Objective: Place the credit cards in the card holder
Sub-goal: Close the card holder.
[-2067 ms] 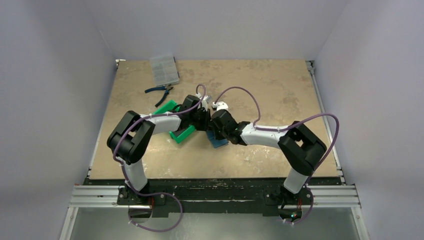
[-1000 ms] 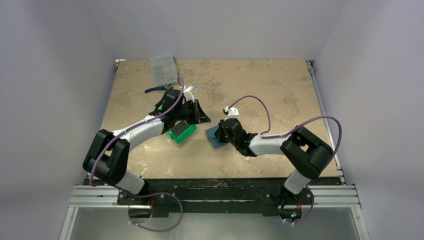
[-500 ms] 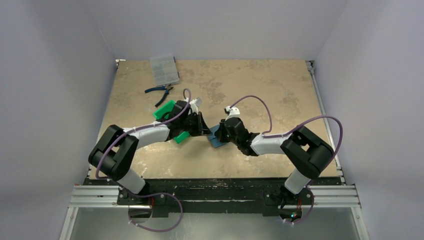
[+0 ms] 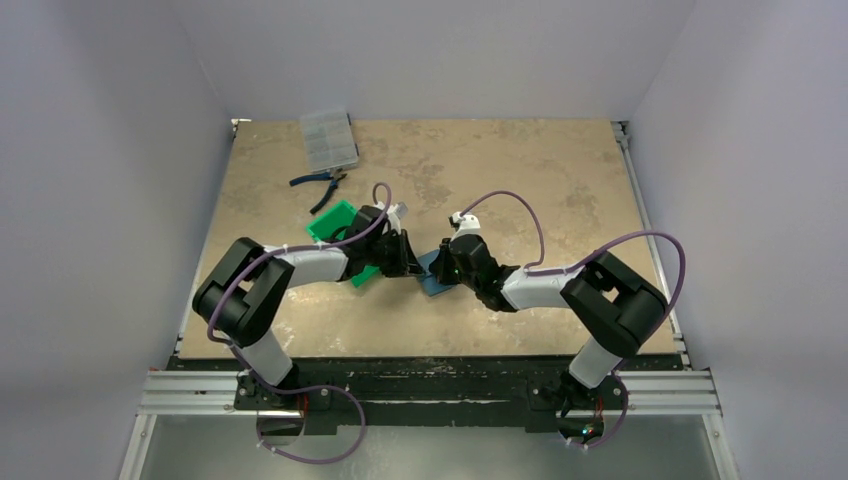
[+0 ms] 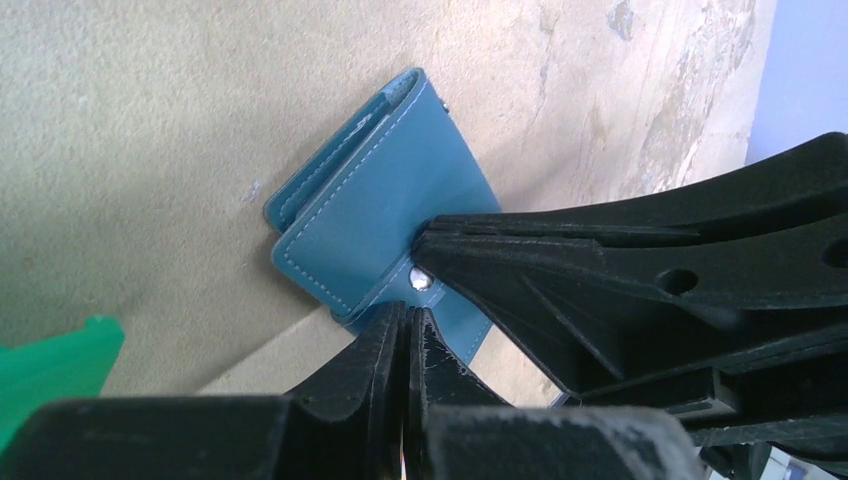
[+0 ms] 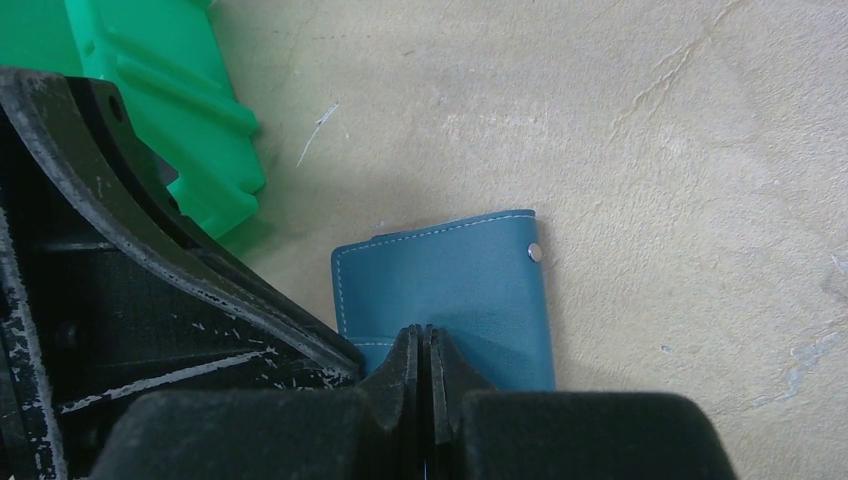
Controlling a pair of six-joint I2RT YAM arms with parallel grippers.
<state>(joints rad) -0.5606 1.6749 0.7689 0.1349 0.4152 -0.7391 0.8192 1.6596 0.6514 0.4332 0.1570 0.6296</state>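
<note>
Teal card holder (image 5: 370,200) against both fingers (image 5: 383,350)

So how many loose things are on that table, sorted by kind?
Wallet: 1
Green tray: 1, partly under the left arm
Clear box: 1
Pliers: 1
Total: 4
</note>
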